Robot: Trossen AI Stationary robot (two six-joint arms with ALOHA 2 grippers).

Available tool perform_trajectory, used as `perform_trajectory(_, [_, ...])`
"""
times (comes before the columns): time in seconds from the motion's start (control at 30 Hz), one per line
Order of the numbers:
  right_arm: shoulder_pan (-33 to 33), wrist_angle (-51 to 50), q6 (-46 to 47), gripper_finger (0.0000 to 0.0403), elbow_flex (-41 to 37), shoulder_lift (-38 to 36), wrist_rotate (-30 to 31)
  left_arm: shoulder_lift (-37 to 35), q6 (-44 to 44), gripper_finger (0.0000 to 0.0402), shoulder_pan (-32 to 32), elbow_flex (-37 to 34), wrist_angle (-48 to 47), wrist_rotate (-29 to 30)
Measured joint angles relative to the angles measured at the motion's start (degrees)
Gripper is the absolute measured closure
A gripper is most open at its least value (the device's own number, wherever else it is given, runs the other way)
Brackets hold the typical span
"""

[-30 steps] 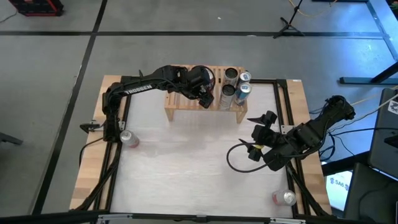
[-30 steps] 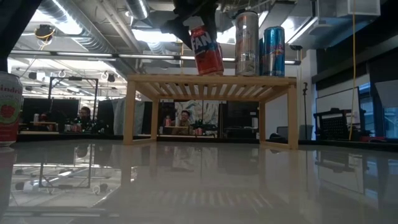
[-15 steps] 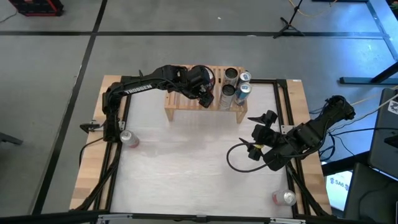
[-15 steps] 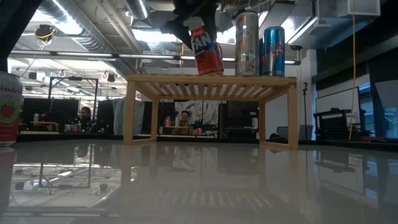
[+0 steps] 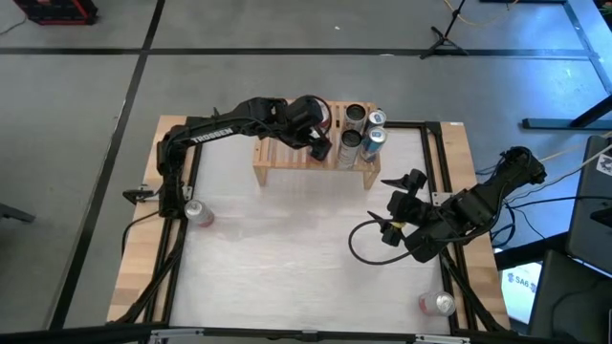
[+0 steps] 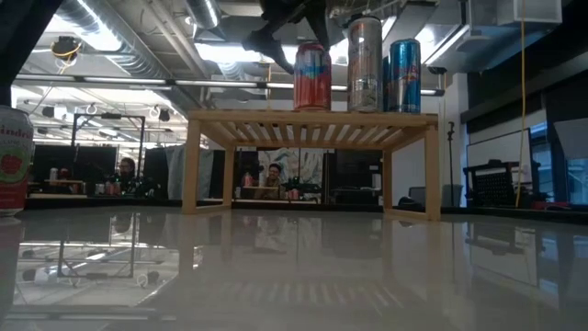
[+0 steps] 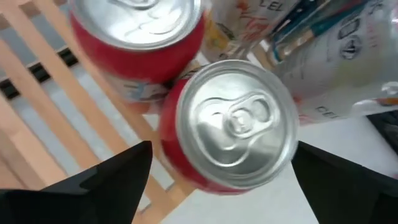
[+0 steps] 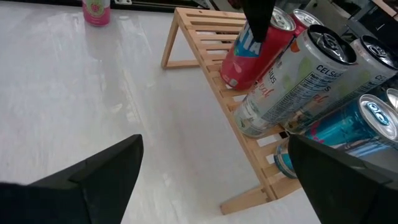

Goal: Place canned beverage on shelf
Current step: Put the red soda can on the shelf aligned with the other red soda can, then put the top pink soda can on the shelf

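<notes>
The red can [image 6: 312, 76] now stands upright on the shelf [image 6: 312, 119], no longer tilted in my left claw [image 5: 318, 145], which has spread wide and holds nothing; this placement looks done. The low view shows it standing; my left wrist view shows its top [image 7: 234, 121] between parted fingers. The right claw [image 5: 390, 205] waits open near the bench's right edge.

I am seeing the left pincer [image 5: 320, 129] covering the red can [image 6: 312, 77] from above; a worktop-edge can [image 6: 13, 161] is being cropped.
</notes>
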State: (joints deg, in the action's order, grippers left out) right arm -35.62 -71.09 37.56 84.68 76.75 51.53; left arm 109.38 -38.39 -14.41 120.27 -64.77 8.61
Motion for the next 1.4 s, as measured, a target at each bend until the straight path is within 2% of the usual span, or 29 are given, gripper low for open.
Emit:
perform_trajectory(0.33, [0.00,-0.40,0.02,0.0013,0.00,0.00,-0.02,-0.26,0.03,0.0033,-0.33,0.48,1.14,-0.42])
perform_trajectory(0.53, [0.02,0.56,0.02,0.0013,0.00,0.00,-2.43,-0.37,2.87,0.0033,0.54,7.69,-0.67,-0.38])
perform_trajectory(0.67, [0.00,1.13,0.04,0.0013,0.00,0.00,-3.51,-0.45,4.81,0.0033,3.32,14.78,-6.30,1.07])
perform_trajectory(0.7, [0.02,1.14,-0.05,0.0013,0.00,0.00,-3.54,-1.54,5.67,0.0033,4.39,14.72,-7.24,1.93])
perform_trajectory(0.87, [0.02,1.20,0.34,0.0013,0.00,0.00,-4.51,-7.72,6.73,0.0033,9.05,11.92,-16.74,-3.97])
perform_trajectory(1.0, [0.02,1.90,0.99,0.0013,0.00,0.00,-4.66,-10.63,1.71,0.0033,14.27,11.59,-26.06,2.44])
perform_trajectory(1.13, [0.02,2.19,1.01,0.0013,0.00,0.00,-5.60,-15.42,2.04,0.0034,21.16,8.08,-24.30,0.69])
perform_trajectory(1.2, [0.02,2.23,1.01,0.0013,0.00,0.02,-6.55,-18.10,0.70,0.0034,23.78,5.65,-25.24,1.69])
perform_trajectory(1.3, [0.02,2.53,1.01,0.0013,0.00,0.11,-6.12,-23.09,-2.47,0.0034,27.23,-0.44,-25.01,4.98])
perform_trajectory(1.4, [0.02,4.74,1.22,0.0013,0.00,0.11,-5.46,-29.49,-6.85,0.0034,29.14,-8.66,-25.24,4.22])
